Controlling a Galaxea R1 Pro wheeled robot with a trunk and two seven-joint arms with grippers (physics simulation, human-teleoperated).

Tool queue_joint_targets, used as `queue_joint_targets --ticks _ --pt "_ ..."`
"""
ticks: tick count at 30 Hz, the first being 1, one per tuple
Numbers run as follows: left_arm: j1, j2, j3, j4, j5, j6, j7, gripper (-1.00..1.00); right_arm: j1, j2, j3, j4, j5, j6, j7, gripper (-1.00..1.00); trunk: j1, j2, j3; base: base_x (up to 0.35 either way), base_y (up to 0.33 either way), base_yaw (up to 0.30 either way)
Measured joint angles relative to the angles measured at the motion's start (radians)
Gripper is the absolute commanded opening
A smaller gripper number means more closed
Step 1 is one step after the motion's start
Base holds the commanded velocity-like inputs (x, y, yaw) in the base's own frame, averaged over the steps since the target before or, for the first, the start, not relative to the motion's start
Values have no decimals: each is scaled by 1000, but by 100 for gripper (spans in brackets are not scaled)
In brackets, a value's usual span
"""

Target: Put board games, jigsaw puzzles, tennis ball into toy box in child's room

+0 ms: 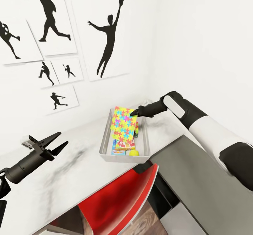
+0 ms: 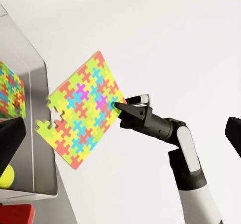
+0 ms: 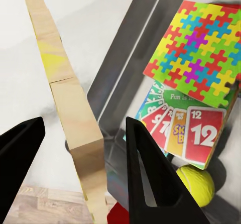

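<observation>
Looking from the head view: the toy box [image 1: 105,141] sits on the pale counter [image 1: 63,178] near the wall corner. Inside it lie a card game box [image 1: 123,146] and the tennis ball [image 1: 134,153] at the near end. A jigsaw puzzle [image 1: 123,124] is tilted over the box, its lower edge still in the air and its upper corner pinched by the right claw [image 1: 134,113]. Right arm reaches in from the right, forearm roughly level, claw closed on the puzzle's edge. Left claw [image 1: 59,141] hovers over the counter well apart from the box, jaws spread, holding nothing. A red chair [image 1: 123,196] is tucked under the counter.

Left wrist view: the held puzzle [image 2: 83,116] hangs tilted in the air, clear of the box wall [image 2: 40,133]; right claw [image 2: 122,114] grips its corner. A second puzzle [image 2: 11,91] and the ball [image 2: 6,178] are seen inside.

Right wrist view: second puzzle [image 3: 198,53] lies flat on a red-and-green game box [image 3: 188,131]; ball [image 3: 197,184] beside it.

Judgement: task near its end; the held puzzle is not yet released. How many game boxes are stacked below, I cannot tell.
</observation>
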Motion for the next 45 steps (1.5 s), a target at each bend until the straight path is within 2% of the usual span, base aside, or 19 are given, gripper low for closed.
queue_joint_targets --ticks 13,22,28,32,38,40,43,45 --pt "1 0 -2 1 -1 0 2 100 0 3 0 15 0 0 0 -100 0 0 -12 1 0 0" --pt "1 0 -3 1 -1 0 2 100 -5 5 -6 59 -3 0 1 -100 0 0 -26 0 0 0" --pt "1 0 -4 1 -1 0 2 100 -7 3 -8 71 -37 0 2 -100 0 0 -36 0 0 0" --pt "1 0 -4 1 0 0 2 100 -8 -3 -9 74 -76 0 2 -100 0 0 -43 0 0 0" --pt "1 -1 -4 1 0 0 2 100 -9 -12 -16 77 -106 0 2 -100 0 0 -52 0 0 0" --pt "1 -1 -4 1 -1 0 2 100 -9 -13 -25 77 -114 0 2 -100 0 0 -56 0 0 0" --pt "1 -1 -4 1 -1 0 2 100 -9 -14 -70 79 -135 0 2 -100 0 0 -60 0 0 0" --pt "1 0 -4 1 0 0 2 100 -8 -15 -82 79 -137 0 1 -100 0 0 -61 0 0 0"
